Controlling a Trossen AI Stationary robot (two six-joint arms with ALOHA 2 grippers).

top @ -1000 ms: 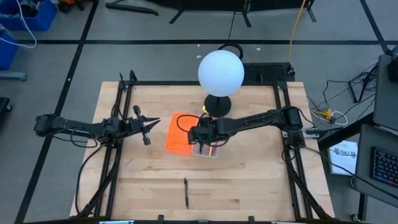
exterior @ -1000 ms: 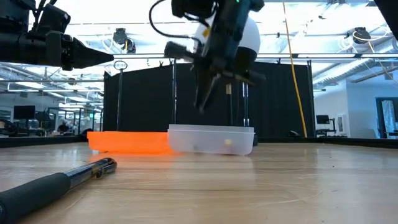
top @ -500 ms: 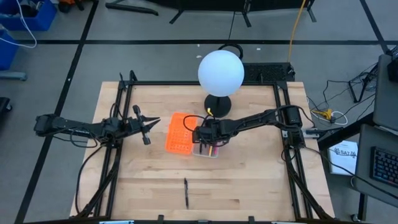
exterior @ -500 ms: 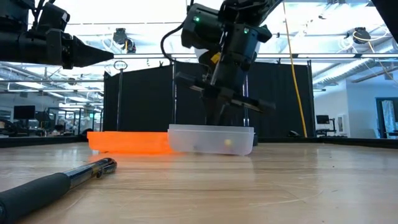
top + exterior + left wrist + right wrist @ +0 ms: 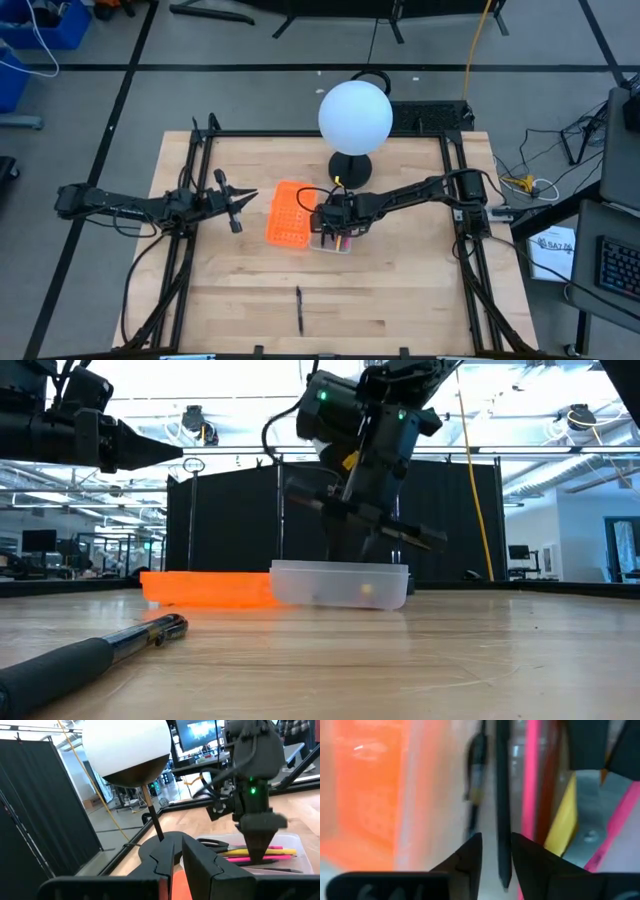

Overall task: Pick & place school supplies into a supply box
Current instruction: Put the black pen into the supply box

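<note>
My right gripper [image 5: 333,226] hangs over the clear supply box [image 5: 340,585], pointing down and opening over a black pen [image 5: 420,538]. In the box lie a yellow pen [image 5: 240,852], a pink pen [image 5: 280,856], dark pens and the scissors [image 5: 215,842]. Another black pen [image 5: 298,310] lies flat on the table near its near edge. My left gripper [image 5: 237,200] waits slightly open above the table's left part, clear of everything. My right gripper comes down over the black pen's shaft [image 5: 503,820] from above, its two fingers opening. The pen lies in the box. It sticks out on both sides of the fingers.
The orange perforated rectangle [image 5: 287,215] lies flat against the box's left side. A lamp with a white globe [image 5: 355,115] and a black base [image 5: 351,167] stands just behind the box. Bare wood stretches across the table's near half [image 5: 400,300].
My right gripper has turned and come lower. It has begun to open.
</note>
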